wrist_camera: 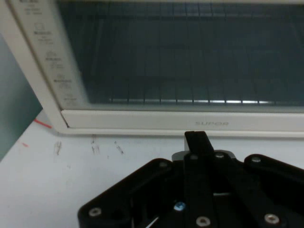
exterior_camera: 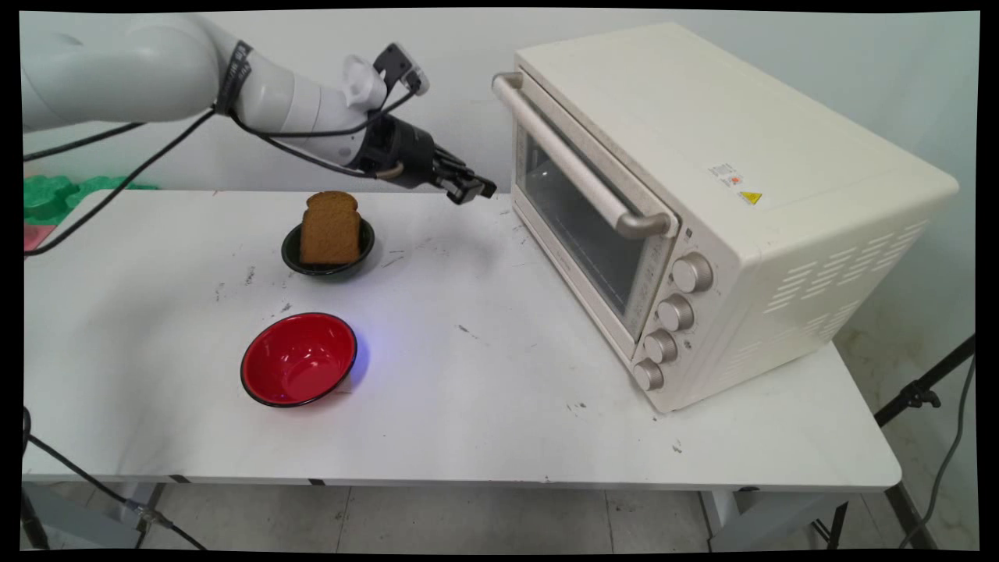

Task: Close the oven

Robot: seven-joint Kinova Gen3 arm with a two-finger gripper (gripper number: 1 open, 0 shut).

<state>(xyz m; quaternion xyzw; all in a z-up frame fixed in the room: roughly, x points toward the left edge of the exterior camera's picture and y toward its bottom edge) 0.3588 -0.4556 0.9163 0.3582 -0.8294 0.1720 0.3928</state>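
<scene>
Nearest the main camera, a red bowl [exterior_camera: 299,360] sits empty on the white table [exterior_camera: 468,406]; behind it a slice of bread [exterior_camera: 330,228] stands upright in a dark bowl [exterior_camera: 328,251]. Beyond both, the gripper [exterior_camera: 471,188] hangs above the table, fingers pressed together and holding nothing, aimed toward the toaster oven [exterior_camera: 702,211] to its right, whose door is closed.

From the hand view, the gripper [wrist_camera: 198,138] points straight at the oven's glass door [wrist_camera: 190,52], its long lower edge running crosswise just ahead.
</scene>
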